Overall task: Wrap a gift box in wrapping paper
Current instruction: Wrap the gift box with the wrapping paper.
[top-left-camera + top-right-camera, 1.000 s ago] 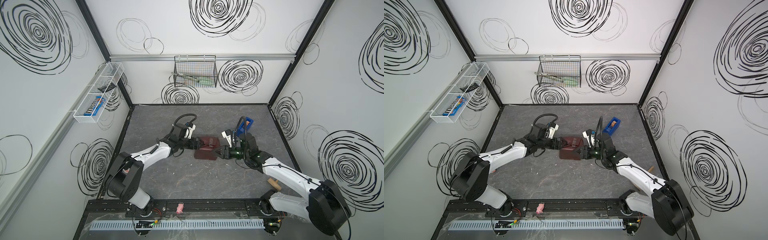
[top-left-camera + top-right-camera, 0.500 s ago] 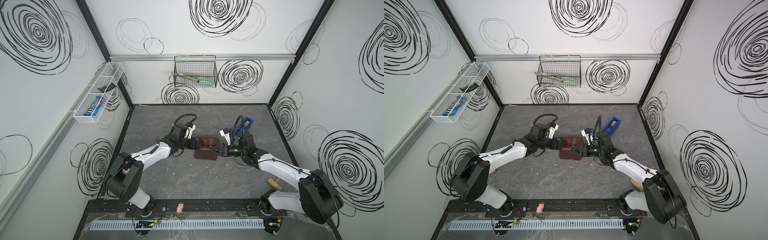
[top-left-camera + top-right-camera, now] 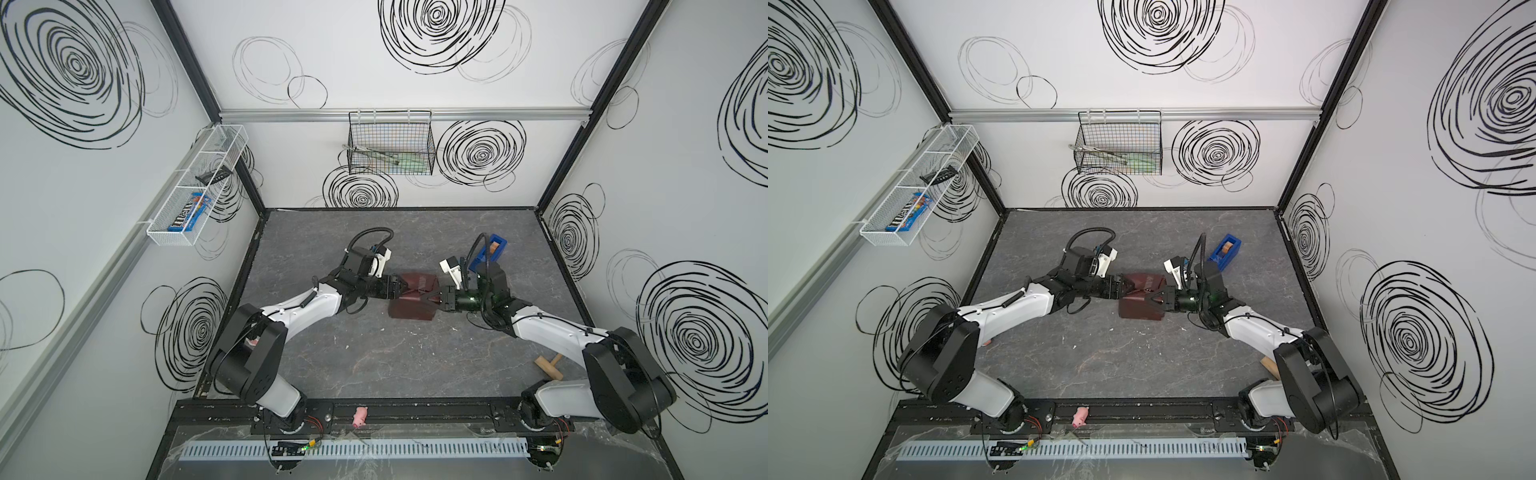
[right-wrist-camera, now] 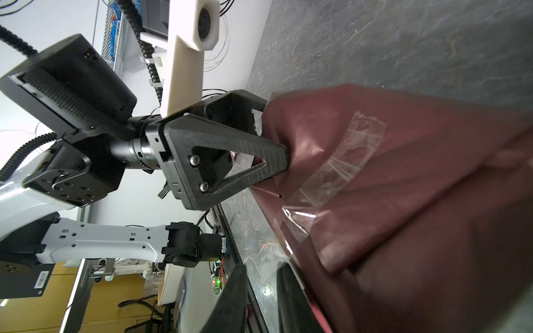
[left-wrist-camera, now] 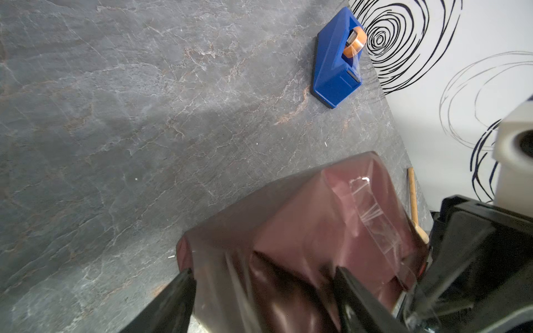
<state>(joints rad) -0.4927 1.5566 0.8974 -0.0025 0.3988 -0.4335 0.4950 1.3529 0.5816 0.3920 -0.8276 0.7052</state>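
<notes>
Wrapping paper (image 3: 413,297), maroon and taped, encloses the gift box at the middle of the counter (image 3: 374,357). Left hand (image 3: 400,286) reaches in low from 9 o'clock, jaws wide astride its end fold. Right hand (image 3: 434,296) meets it at 3 o'clock, nearly closed; whether it grips is unclear. Blue tape dispenser (image 3: 490,249) sits at 2 o'clock.
</notes>
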